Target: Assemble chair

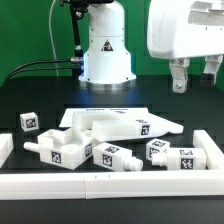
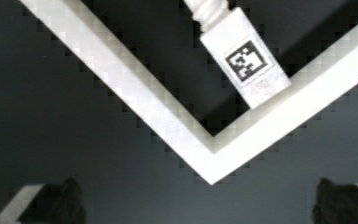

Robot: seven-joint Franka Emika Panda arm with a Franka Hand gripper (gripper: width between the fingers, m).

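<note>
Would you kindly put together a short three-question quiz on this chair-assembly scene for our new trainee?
1. True or false: the gripper is holding a part.
2. Where do the chair pieces lie? A) hanging from the gripper B) loose on the table, grouped beside the white border rail C) built into a finished chair
3. On which side of the exterior view does the gripper hang?
Key: 1. False: it is open and empty. 2. B. 3. The exterior view's right, above the table.
</note>
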